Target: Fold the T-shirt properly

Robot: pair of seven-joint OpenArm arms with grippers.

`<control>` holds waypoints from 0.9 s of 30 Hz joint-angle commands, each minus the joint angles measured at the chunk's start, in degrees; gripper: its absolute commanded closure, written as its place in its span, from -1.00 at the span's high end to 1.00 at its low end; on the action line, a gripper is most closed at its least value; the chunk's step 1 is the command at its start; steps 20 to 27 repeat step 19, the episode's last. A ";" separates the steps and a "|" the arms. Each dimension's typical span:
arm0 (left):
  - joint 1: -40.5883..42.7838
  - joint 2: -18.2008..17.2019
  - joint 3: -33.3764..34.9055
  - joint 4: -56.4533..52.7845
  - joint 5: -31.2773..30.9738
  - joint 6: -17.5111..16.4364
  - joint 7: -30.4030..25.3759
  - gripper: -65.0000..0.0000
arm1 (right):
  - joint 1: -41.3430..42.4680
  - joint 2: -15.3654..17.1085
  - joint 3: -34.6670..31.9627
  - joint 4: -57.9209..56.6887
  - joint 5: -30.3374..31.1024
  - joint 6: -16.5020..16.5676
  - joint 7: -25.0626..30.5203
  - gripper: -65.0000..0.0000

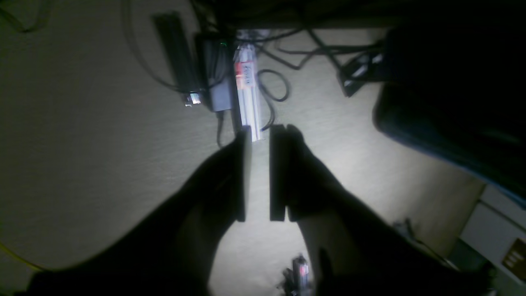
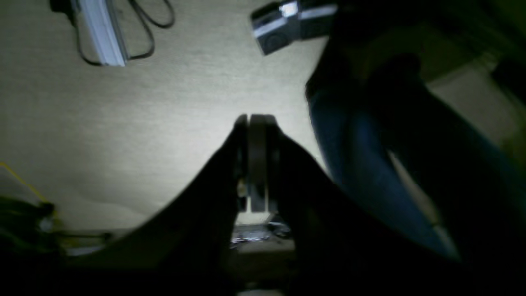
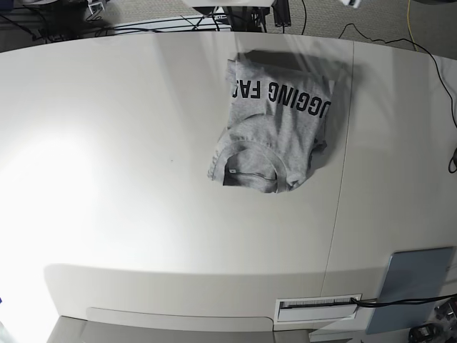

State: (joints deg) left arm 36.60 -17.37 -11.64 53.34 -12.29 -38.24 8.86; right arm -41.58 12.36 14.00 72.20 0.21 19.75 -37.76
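Observation:
The grey T-shirt (image 3: 275, 128) lies folded into a rough rectangle on the white table (image 3: 107, 143), toward the back middle. Black block letters (image 3: 282, 96) show along its far edge, and the collar with a small dark label (image 3: 232, 171) faces the near side. Neither arm appears in the base view. In the left wrist view, my left gripper (image 1: 261, 129) hangs over carpeted floor, its jaws parted by a narrow gap with nothing between them. In the right wrist view, my right gripper (image 2: 252, 119) is shut and empty, also over the floor.
Below the left gripper, the floor holds cables (image 1: 275, 86), a black power brick (image 1: 218, 82) and a pale metal rail (image 1: 248, 90). A dark blue shape (image 2: 370, 164) stands to the right of the right gripper. A grey pad (image 3: 418, 289) lies at the table's near right corner.

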 commanded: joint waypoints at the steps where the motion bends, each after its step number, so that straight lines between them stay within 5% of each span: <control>1: -0.81 -0.42 1.03 -1.99 -0.13 0.57 -0.46 -0.71 | 1.14 0.52 0.22 -3.72 -0.24 0.15 1.18 -1.00; 10: -12.76 3.32 5.03 -16.81 0.20 13.66 -4.83 -0.71 | 17.09 0.55 0.22 -34.38 -0.24 0.15 23.50 -1.00; 16: -16.63 7.89 5.03 -22.40 4.74 17.94 -0.94 -0.71 | 21.90 0.55 0.22 -41.18 -0.22 0.15 23.89 -1.00; 27: -16.46 8.83 5.03 -22.64 6.27 17.92 -1.01 -0.71 | 21.88 0.63 0.22 -41.18 -0.22 0.15 24.37 -1.00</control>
